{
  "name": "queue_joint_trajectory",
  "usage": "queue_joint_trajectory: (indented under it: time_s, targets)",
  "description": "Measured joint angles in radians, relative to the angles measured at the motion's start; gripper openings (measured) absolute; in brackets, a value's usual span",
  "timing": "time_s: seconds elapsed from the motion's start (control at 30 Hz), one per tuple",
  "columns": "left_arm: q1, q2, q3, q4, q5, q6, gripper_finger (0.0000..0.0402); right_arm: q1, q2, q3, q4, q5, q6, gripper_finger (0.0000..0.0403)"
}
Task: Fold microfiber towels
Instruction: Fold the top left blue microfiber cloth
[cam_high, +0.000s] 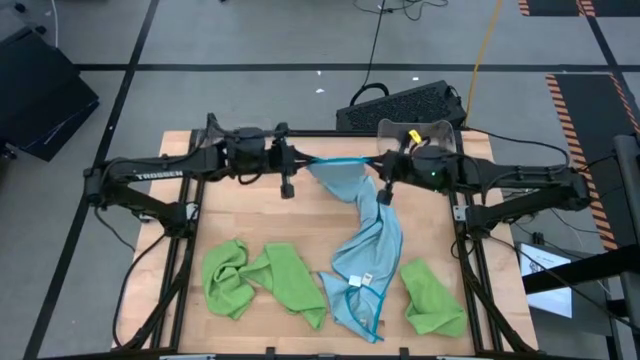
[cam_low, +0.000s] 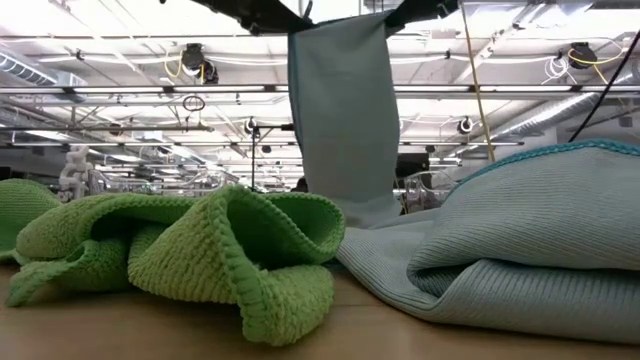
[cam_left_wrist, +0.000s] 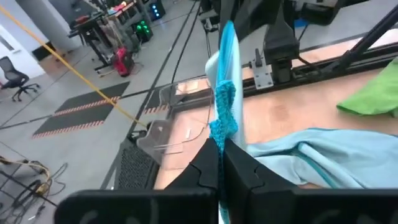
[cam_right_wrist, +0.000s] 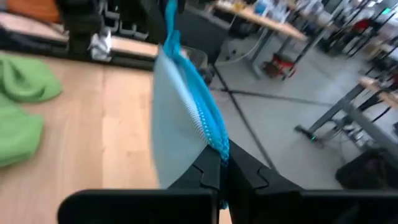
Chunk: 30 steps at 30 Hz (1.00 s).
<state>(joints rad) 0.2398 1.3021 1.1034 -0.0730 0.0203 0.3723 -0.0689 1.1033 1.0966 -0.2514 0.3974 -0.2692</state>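
Two dark grippers raised above the far half of the pale wooden table (cam_high: 220, 215), each pinched shut on one end of the teal-edged top hem of the soft light blue microfiber towel (cam_high: 368, 240). Left gripper (cam_high: 301, 158) at the far middle, fingers (cam_left_wrist: 199, 171) closed tight on the bunched teal edging. Right gripper (cam_high: 375, 162) just to its right, fingers (cam_right_wrist: 205, 174) clamped likewise on the opposite corner of that hem. Stretched between them as a short taut band, then hanging down and trailing toward the near edge, ending in a flattened heap near the right of centre with a small white label showing. Seen from table height as a vertical sheet (cam_low: 342, 120) dropping from the top, with its lower folds piled at the right. Lying crumpled near the left of the blue heap, a bright lime green microfiber towel (cam_high: 268, 280), touching or nearly touching it. Resting just right of the blue heap, near the right rail, a second lime green towel (cam_high: 432, 297), loosely bunched. Sitting at the far right corner behind the right gripper, a clear plastic bin (cam_high: 425, 133).
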Motion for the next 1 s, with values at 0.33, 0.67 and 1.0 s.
queue_joint_trajectory:
  time_s: [0.33, 0.67, 1.0]
  targets:
    - [0.187, -0.027, -0.001, 0.193, 0.012, 0.063, 0.0004, -0.165, 0.077, 0.0, 0.299, -0.043, -0.143, 0.0]
    - [0.358, 0.005, -0.001, 0.343, 0.354, -0.081, 0.0007, -0.292, 0.132, 0.09, 0.315, -0.227, -0.093, 0.0]
    - [0.249, 0.01, -0.001, -0.097, 0.384, -0.068, 0.0009, -0.152, 0.112, 0.08, -0.076, -0.25, 0.159, 0.0]
